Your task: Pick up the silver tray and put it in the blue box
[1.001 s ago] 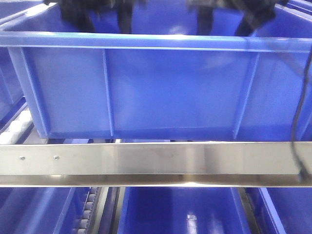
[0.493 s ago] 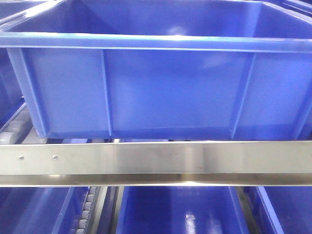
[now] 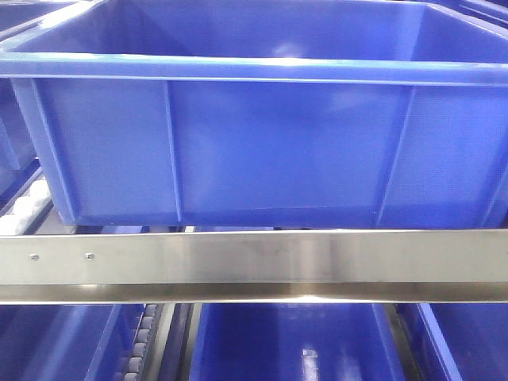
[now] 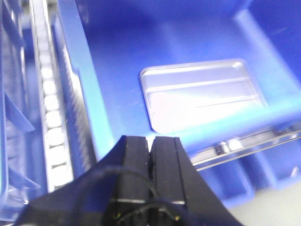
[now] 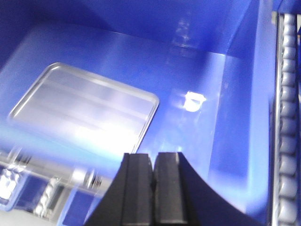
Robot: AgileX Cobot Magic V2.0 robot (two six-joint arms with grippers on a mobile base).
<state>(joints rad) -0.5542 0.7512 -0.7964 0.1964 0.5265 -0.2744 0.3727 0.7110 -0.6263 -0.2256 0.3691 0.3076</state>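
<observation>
My left end effector (image 4: 151, 148) hangs nearest, its pads pressed together on nothing; my right end effector (image 5: 154, 162) likewise sits closed and empty. Beyond both, the silver tray (image 4: 200, 96) lies flat on the floor of the blue box (image 3: 254, 67), apart from the walls and toward the box's near edge. I judge the placing done, with nothing left but drawing clear. The tray gleams, with rounded corners, a rolled rim and two long ridges along its floor.
</observation>
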